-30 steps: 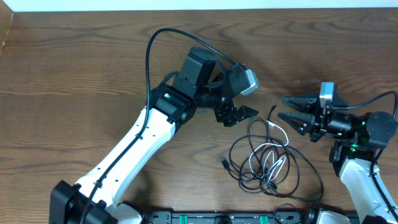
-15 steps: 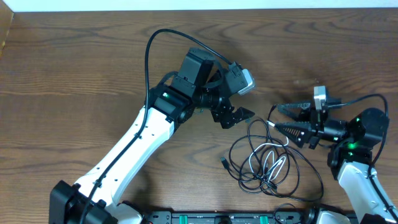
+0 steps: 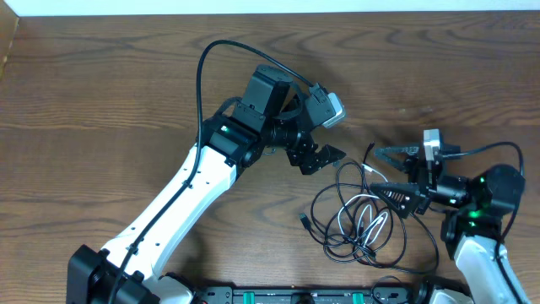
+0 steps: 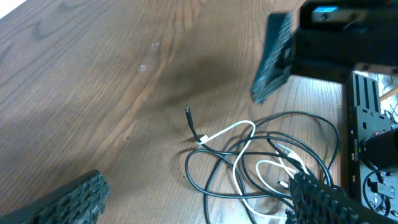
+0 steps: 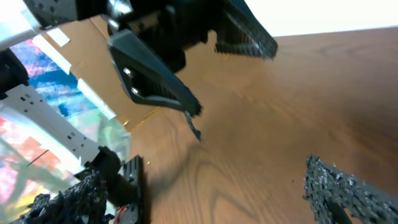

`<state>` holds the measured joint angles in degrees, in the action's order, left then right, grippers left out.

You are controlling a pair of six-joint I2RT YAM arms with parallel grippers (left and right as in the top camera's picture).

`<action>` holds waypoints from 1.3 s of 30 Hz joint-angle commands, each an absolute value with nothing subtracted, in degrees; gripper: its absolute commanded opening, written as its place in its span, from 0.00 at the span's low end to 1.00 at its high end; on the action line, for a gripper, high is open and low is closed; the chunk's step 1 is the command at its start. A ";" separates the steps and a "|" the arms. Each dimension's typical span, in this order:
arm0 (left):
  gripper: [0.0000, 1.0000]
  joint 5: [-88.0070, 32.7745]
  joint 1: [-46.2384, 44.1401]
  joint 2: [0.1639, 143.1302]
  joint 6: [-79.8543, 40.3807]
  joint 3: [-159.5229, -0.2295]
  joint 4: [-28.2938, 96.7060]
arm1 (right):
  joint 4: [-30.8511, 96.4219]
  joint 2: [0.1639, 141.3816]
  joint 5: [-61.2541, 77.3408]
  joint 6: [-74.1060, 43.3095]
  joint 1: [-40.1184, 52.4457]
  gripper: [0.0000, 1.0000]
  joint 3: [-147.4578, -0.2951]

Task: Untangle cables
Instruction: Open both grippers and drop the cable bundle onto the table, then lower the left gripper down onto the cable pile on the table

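The cables [image 3: 359, 215] lie tangled near the tabletop's [image 3: 101, 101] front edge, right of centre. The left gripper [image 3: 325, 157] and the right gripper [image 3: 386, 172] hover just beside them, jaws apart, holding nothing.

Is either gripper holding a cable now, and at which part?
Nothing is held. The left gripper and the right gripper are open; the cables lie loose on the table.

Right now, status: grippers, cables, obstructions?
Left gripper open, empty, beside the cables. Right gripper open, empty, at their edge. Cables tangled, white among black. Right gripper's finger over part of them.
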<state>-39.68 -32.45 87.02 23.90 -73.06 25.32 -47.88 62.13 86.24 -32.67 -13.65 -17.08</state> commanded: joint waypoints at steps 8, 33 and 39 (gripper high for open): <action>0.93 -35.31 -32.16 86.43 23.22 -73.36 25.23 | -48.18 59.55 78.67 -32.47 -13.80 0.99 -17.06; 0.94 -32.25 -47.88 86.96 35.09 -69.65 43.20 | -47.35 60.38 60.12 -33.82 -26.15 0.99 -17.15; 0.94 -28.62 -52.12 87.15 37.52 -62.67 38.33 | -47.33 60.40 60.12 -33.82 -28.21 0.99 -17.12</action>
<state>-31.55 -51.03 87.02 35.00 -65.71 39.79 -47.37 60.27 60.60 -33.56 -27.31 -17.08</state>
